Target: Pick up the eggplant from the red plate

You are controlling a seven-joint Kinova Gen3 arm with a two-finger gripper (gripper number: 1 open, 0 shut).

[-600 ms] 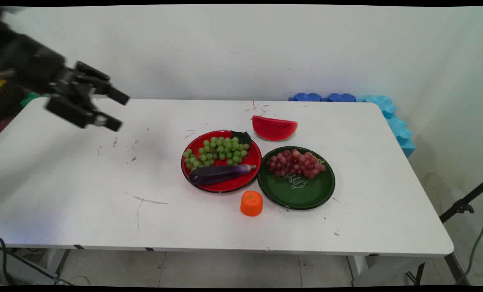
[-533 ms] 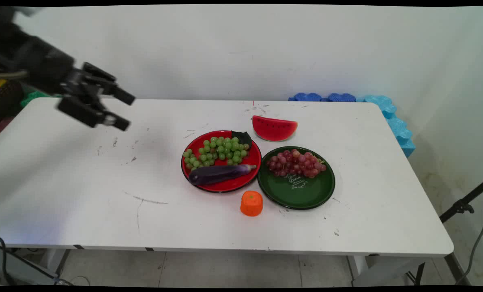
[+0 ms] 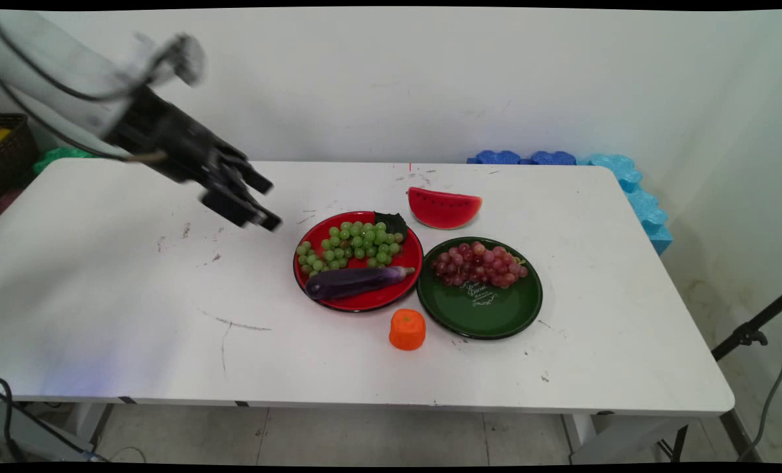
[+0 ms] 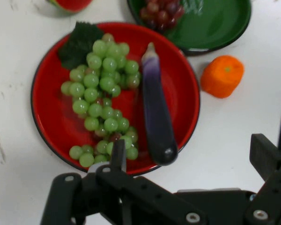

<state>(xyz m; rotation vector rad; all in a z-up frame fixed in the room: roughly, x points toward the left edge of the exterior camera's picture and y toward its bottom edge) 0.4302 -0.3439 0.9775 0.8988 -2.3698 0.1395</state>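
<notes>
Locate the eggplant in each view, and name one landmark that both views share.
Main view: the eggplant lies nearly level across the near part of the red plate, just left of centre.
Hand view: the eggplant runs almost upright through the middle, stem end up, on the red plate.
Shared landmark: the green grapes, beside it on the same plate.

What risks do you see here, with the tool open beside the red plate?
1. The eggplant lies loose on the red plate, close against the green grapes; the open tool may knock it off.
2. The carrot piece stands near both plates and might tip if one is pushed.
</notes>
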